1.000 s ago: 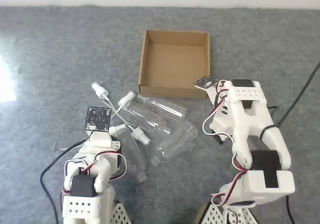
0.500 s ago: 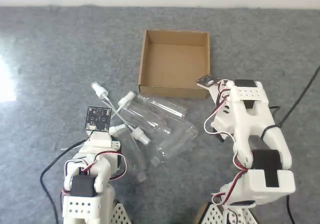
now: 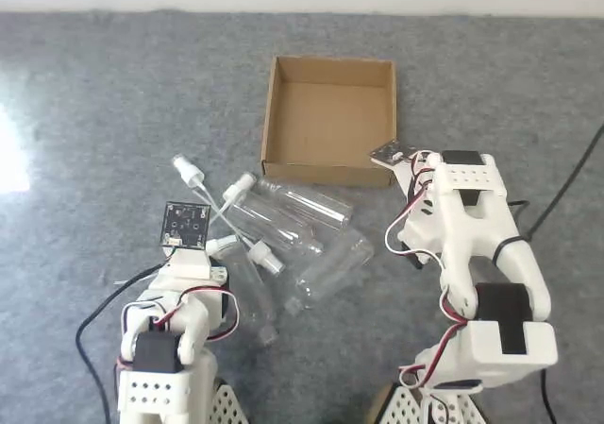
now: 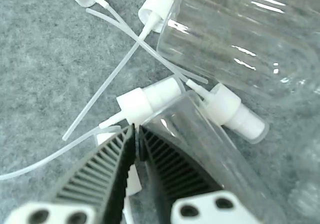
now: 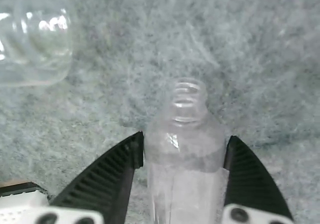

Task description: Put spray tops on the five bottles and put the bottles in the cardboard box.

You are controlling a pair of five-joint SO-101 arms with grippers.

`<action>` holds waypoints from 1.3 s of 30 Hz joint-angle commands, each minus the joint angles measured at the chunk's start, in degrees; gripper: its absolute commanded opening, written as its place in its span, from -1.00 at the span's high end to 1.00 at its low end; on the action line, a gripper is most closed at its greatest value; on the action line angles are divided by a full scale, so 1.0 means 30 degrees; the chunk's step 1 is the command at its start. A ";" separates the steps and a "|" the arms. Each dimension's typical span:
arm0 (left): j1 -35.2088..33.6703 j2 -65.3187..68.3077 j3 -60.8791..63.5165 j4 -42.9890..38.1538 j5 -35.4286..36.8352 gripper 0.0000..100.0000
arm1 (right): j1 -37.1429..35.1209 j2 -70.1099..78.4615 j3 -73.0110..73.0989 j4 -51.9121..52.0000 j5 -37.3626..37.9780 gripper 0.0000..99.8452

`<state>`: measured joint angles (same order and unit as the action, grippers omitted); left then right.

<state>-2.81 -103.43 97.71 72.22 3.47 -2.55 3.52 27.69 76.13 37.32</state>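
Note:
Several clear bottles (image 3: 293,221) lie in a heap in front of the cardboard box (image 3: 321,172), which has nothing inside. White spray tops (image 3: 189,171) with long dip tubes lie among them. My left gripper (image 4: 134,129) is shut, its tips just short of one spray top (image 4: 150,102) and beside a lying bottle (image 4: 200,139). A second top (image 4: 232,112) rests against that bottle. My right gripper (image 5: 185,141) is part open around an uncapped clear bottle (image 5: 186,119), neck pointing away from the wrist. The right arm (image 3: 467,226) stands right of the heap, near the box's front right corner.
Grey carpet covers the table. Another bottle's end (image 5: 35,39) lies beyond the bottle between my right gripper's fingers. Black cables trail near the left arm base (image 3: 94,320) and at the right edge (image 3: 566,178). Open carpet lies left of and behind the box.
The right arm has held still. The left arm and the bottle heap have not moved.

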 commanded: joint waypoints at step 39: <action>0.0029 -0.0352 -0.0396 0.0088 -0.0029 0.97 | -0.0894 -0.0952 -0.0674 0.1802 -0.1319 0.64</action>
<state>-2.81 -103.43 97.71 72.22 3.47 -3.34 0.09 27.60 80.62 34.15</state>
